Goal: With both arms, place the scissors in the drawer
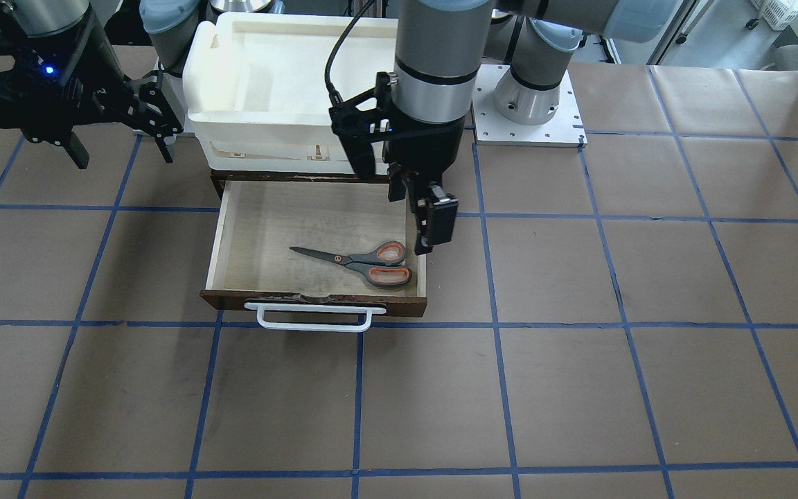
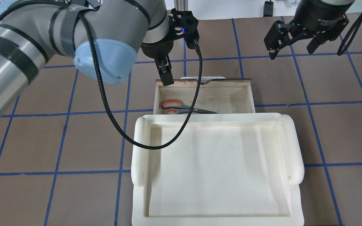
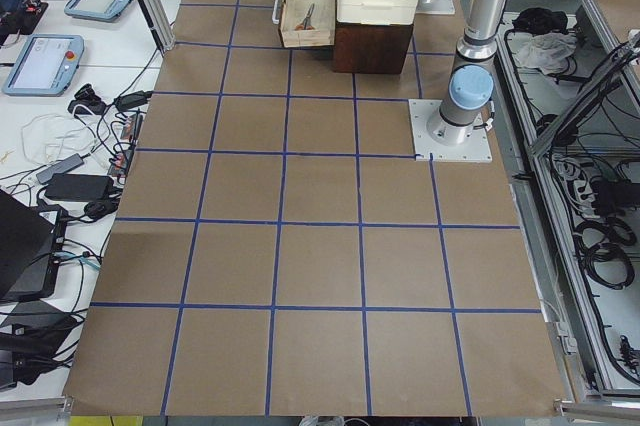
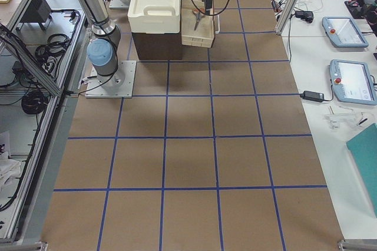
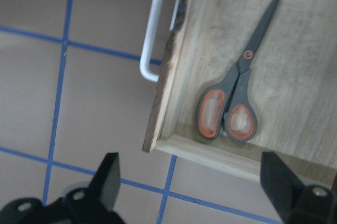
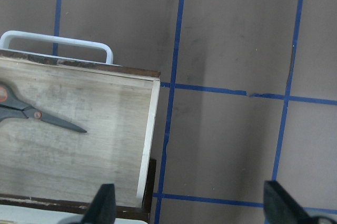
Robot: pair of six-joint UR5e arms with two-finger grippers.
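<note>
1. The scissors (image 1: 357,262) lie flat on the pale floor of the open drawer (image 1: 281,222). They sit just below the left claw (image 1: 416,208), with their orange-lined loops on its side and the blades pointing away from it.
2. The left claw hangs over the drawer's end wall with its fingers spread wide and nothing between them.
3. The right claw (image 2: 292,47) is well apart from the scissors, past the blade end of the drawer and above the bare table (image 1: 579,388). It is also spread wide and empty.
4. I judge the scissors to be light, stiff and thin. The steel blades look slippery and sit flush to the wood. The best place to take hold is probably across the plastic handles, or the neck near the orange pivot.
5. Placing looks done. The drawer's white bar handle (image 1: 312,319), on the far side of the scissors from both claws, is probably the next thing to press.
6. No brand can be read on the scissors or on the cream tray (image 2: 138,150). The white lettering on the right claw's body is too small to make out.
</note>
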